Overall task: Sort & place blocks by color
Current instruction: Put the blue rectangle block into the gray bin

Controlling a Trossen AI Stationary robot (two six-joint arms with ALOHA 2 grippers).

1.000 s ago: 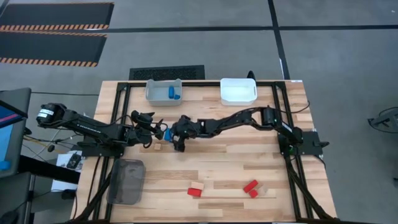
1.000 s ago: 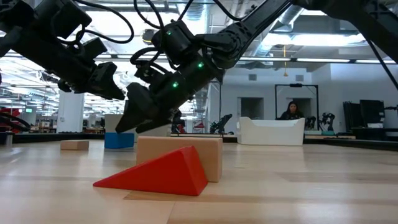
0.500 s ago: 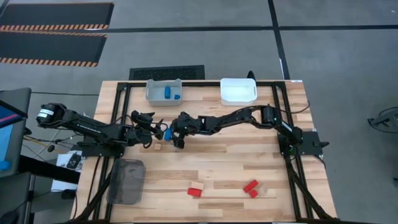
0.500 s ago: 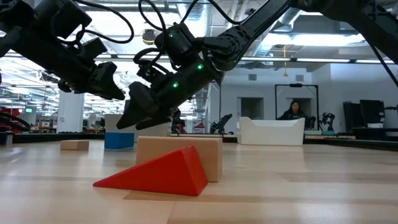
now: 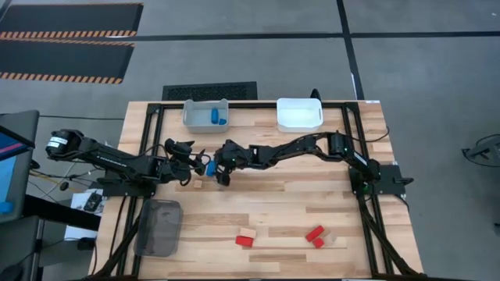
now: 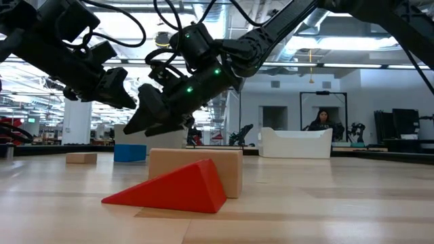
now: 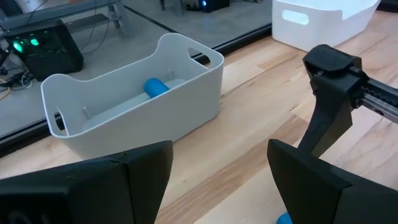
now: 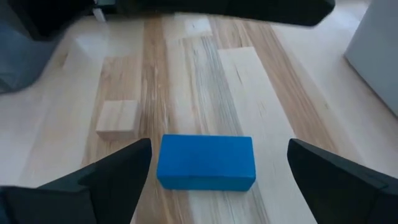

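My right claw (image 5: 219, 176) stands wide with nothing in it, hanging above the blue block (image 8: 206, 162), which lies flat on the worktop (image 5: 273, 207) between my two fingers as my right wrist view shows it. Since a second ago this claw has drawn a little toward my left side and lifted slightly; in the low view its tip now sits higher above the wood. My left claw (image 5: 194, 165) is just beside it, also spread and empty, unmoved over that second, with the blue block between the two claws. A small tan block (image 5: 198, 185) lies near the blue one, apart from it. Farther out, a grey bin (image 5: 205, 115) at the worktop's far edge holds blue pieces (image 5: 217, 118), and a white bin (image 5: 300, 114) stands next to it. Red blocks (image 5: 316, 236) and a red wedge (image 6: 171, 189) against a tan block (image 6: 225, 166) lie near the front edge, unchanged.
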